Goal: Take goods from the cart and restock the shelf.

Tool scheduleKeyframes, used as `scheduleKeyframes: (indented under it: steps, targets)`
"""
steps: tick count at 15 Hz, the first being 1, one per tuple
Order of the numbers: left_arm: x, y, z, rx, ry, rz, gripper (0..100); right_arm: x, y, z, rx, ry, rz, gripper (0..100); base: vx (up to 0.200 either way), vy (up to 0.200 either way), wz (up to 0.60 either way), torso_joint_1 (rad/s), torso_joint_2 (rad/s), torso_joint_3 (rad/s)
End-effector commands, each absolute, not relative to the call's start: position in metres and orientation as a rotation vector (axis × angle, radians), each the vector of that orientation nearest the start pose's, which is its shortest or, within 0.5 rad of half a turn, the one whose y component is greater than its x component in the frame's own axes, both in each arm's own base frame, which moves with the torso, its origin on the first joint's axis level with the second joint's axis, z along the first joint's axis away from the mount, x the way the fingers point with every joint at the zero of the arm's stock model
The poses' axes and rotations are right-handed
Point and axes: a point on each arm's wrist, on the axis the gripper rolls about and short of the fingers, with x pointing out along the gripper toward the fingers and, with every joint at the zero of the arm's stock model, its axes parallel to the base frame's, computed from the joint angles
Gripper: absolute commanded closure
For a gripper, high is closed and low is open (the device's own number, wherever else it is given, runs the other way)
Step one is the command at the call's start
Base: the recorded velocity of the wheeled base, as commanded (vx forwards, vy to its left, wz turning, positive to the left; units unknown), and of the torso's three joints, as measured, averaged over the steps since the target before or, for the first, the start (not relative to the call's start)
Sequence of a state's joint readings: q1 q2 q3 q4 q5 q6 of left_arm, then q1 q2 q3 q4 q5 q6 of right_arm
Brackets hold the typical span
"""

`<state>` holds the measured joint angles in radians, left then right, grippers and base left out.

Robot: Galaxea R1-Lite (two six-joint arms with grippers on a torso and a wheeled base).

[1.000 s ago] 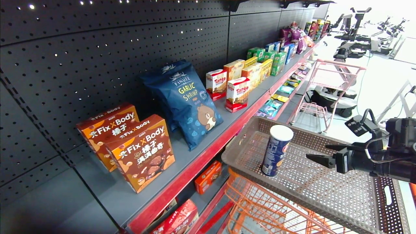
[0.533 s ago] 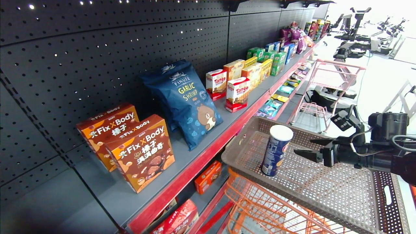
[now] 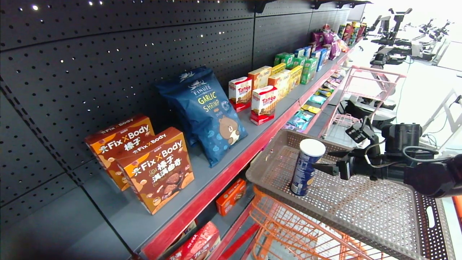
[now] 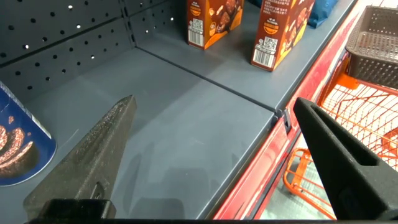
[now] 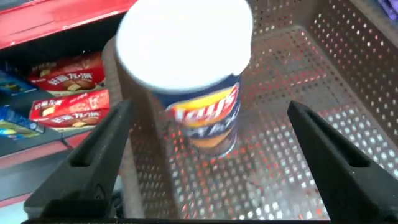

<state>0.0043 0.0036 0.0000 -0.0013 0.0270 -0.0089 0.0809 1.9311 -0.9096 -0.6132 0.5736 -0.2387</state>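
A blue chip can [image 3: 306,169] with a white lid stands upright near the left end of the brown perforated basket [image 3: 361,211] on top of the orange cart [image 3: 288,234]. My right gripper [image 3: 323,161] is open just right of the can, level with its upper half. In the right wrist view the can [image 5: 202,115] stands ahead of the right gripper [image 5: 211,171], between the lines of its spread fingers and not touched. My left gripper [image 4: 211,155] is open over a bare stretch of grey shelf [image 4: 186,124], with another blue can [image 4: 18,146] beside it.
The grey shelf [image 3: 202,173] with a red front edge holds brown boxes [image 3: 158,168], a blue shrimp-chip bag [image 3: 209,112] and red-white boxes [image 3: 263,104]. Bare shelf room lies left of the brown boxes. A pink cart [image 3: 364,94] stands farther back on the right.
My right gripper has moved left across the basket, closing in on the chip can, and stays open. The can and shelf goods have not moved.
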Motion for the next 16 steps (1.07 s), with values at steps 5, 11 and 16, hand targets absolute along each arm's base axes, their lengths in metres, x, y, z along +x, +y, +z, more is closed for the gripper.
scheduleKeyframes:
  steps: [5,11,16]
  targets:
    - [-0.022,0.001,0.076,-0.009,0.003,0.032,0,0.384,0.061,0.112,-0.128,0.319,0.753,0,0.000,0.000,0.00,0.000,0.00,0.000]
    - [-0.023,0.001,0.076,-0.009,0.001,0.032,0,0.390,0.073,0.094,-0.135,0.305,0.781,0,0.000,0.000,0.00,0.000,0.00,0.000]
    - [-0.022,0.001,0.076,-0.009,0.003,0.032,0,0.390,0.076,0.073,-0.138,0.296,0.784,0,0.000,0.000,0.00,0.000,0.00,0.000]
